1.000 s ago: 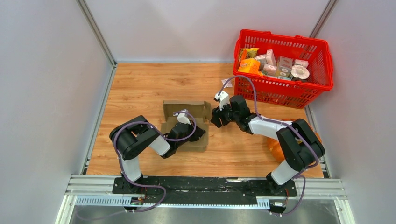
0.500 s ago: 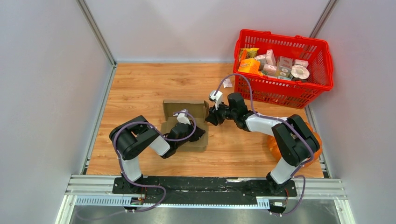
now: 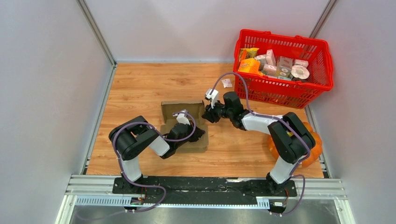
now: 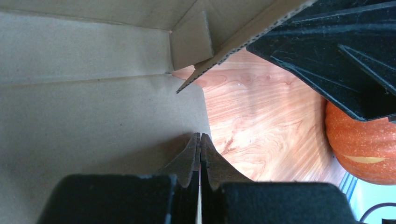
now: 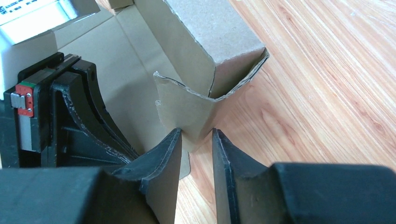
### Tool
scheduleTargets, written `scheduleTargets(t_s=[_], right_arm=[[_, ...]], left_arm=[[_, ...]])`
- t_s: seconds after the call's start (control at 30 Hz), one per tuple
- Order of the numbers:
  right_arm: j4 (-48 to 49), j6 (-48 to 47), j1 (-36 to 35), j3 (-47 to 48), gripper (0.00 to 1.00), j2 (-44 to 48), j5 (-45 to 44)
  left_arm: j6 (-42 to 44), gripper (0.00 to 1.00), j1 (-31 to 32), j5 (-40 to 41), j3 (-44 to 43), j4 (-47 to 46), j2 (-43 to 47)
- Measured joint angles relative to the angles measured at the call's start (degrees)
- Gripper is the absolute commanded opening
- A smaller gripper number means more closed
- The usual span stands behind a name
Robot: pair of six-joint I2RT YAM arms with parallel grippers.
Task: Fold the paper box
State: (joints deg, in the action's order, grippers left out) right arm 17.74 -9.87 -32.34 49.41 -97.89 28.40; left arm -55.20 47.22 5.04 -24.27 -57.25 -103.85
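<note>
On the wooden counter (image 3: 140, 84) my right jaws, narrowly parted, have reached the side flap (image 5: 187, 109) of the box (image 3: 183, 107), seemingly to fold it, while my shut left jaws pin its floor.

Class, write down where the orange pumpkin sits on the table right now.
In the top view the orange pumpkin sits at the near right edge of the table, partly hidden by the right arm and nearer than the red basket.
</note>
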Motion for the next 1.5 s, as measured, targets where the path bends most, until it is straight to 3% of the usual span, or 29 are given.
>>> scheduleTargets(t_s=[0.2,0.37,0.53,0.63,0.67,0.73,0.83,0.9,1.03,1.13,1.33,1.5], right_arm=[[1.2,0.5,-2.6,0.5,0.42,-1.0,-4.7],[3.4,1.7,-4.4,0.5,0.38,-1.4,-10.4],[5.2,3.7,-4.6,0.8,0.43,-2.8,-12.5],[5.9,4.2,-4.7,1.4,0.38,-3.7,-13.0],[6.1,4.3,-4.8,1.5,0.31,-3.9,-13.2],[6.4,4.7,-5.1,1.6,0.26,-4.1,-13.9],[6.4,5.4,-5.8,1.8,0.14,-4.1,-15.0],[6.7,5.6,-6.8,1.8,0.00,-4.1,-16.7],[9.7,5.9,-11.3,0.7,0.00,-4.1,-23.8],[12.5,5.5,-14.5,-0.5,0.00,-4.1,-29.3],[16.2,5.3,-14.8,-1.6,0.00,-4.1,-34.5],[17.9,5.3,-14.6,-3.0,0.00,-4.0,-36.1]], left_arm=[[0.0,0.00,0.0,0.0,0.0,0.0,0.0],[0.0,0.00,0.0,0.1,0.0,0.0,0.0],[0.0,0.00,0.0,0.1,0.0,0.0,0.0],[0.0,0.00,0.0,0.1,0.0,0.0,0.0],[0.0,0.00,0.0,0.1,0.0,0.0,0.0],[0.1,0.00,0.0,0.1,0.0,0.0,0.0],[0.1,0.00,0.0,0.2,0.0,0.1,0.1],[0.2,0.00,0.0,0.3,0.0,0.3,0.2],[0.3,0.02,0.0,1.1,0.2,0.9,0.9],[0.9,0.15,0.0,1.5,1.4,2.9,3.2],[5.4,0.32,0.1,1.7,6.2,12.0,16.7],[10.1,0.26,0.3,5.9,7.1,32.0,41.7]])
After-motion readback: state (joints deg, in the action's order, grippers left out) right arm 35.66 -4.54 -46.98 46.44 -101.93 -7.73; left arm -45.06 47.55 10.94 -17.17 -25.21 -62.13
